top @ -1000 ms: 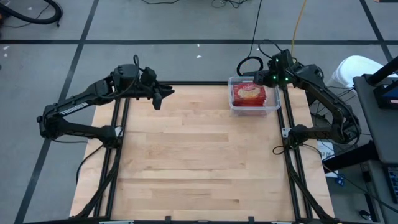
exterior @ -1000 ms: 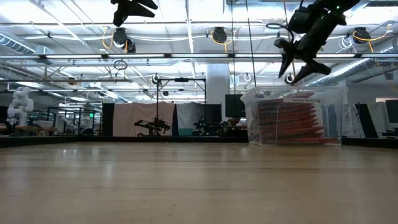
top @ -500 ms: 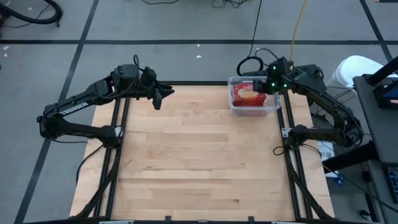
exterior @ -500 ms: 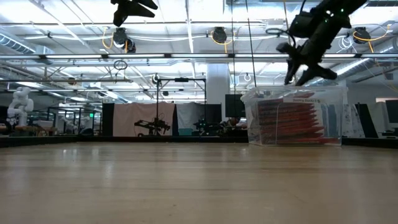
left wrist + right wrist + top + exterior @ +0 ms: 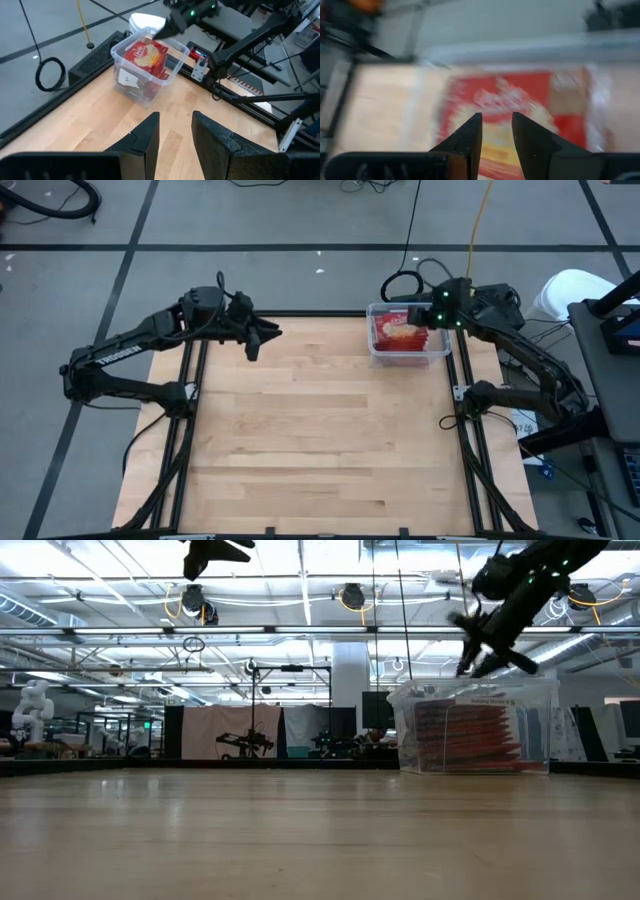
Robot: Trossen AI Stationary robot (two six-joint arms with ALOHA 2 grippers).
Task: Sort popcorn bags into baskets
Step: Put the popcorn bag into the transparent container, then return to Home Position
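A clear plastic basket (image 5: pixel 372 348) stands on the table's far right corner, also in the low view (image 5: pixel 535 730) and the left wrist view (image 5: pixel 125 75). Several red popcorn bags (image 5: pixel 398 335) are stacked in it, the top one showing its cream-yellow popcorn picture (image 5: pixel 147 52). My right gripper (image 5: pixel 422 318) hovers above the basket's far right part, its fingers a little apart and empty (image 5: pixel 497 117); its own view of the top bag (image 5: pixel 505 100) is blurred. My left gripper (image 5: pixel 262 340) waits in the air over the table's far left, fingers a little apart (image 5: pixel 176 117).
The wooden tabletop (image 5: pixel 310 430) lies bare between the arms. A coiled black cable (image 5: pixel 400 285) lies on the floor behind the basket. A white round bin (image 5: pixel 570 292) and a dark stand are beyond the table's right edge.
My right gripper has shifted a little from the basket's far right corner toward the table's near edge, over the bags, and has turned slightly. The basket and the bags have stayed in place.
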